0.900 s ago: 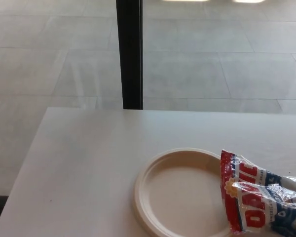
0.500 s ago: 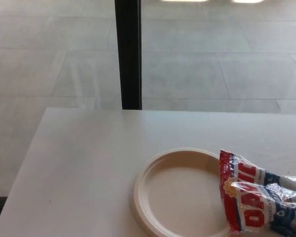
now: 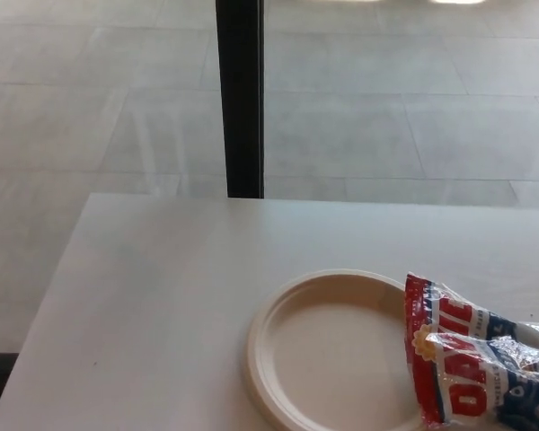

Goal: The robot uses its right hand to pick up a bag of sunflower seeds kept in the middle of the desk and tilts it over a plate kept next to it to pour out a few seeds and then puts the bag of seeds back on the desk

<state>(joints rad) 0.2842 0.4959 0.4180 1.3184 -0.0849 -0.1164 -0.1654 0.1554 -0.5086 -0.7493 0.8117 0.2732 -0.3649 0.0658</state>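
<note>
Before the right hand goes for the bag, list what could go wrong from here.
1. The seed bag already overlaps the right rim of the plate, so lifting it may drag or tip the plate.
2. The bag is crumpled and runs off the picture's right edge; its opening is unseen, so seeds may spill early.
3. Neither hand is in view, so the approach cannot be checked.

Crinkled red-white-blue seed bag [image 3: 476, 368] lying flat, overlapping right rim of empty cream plate [image 3: 278, 314].
</note>
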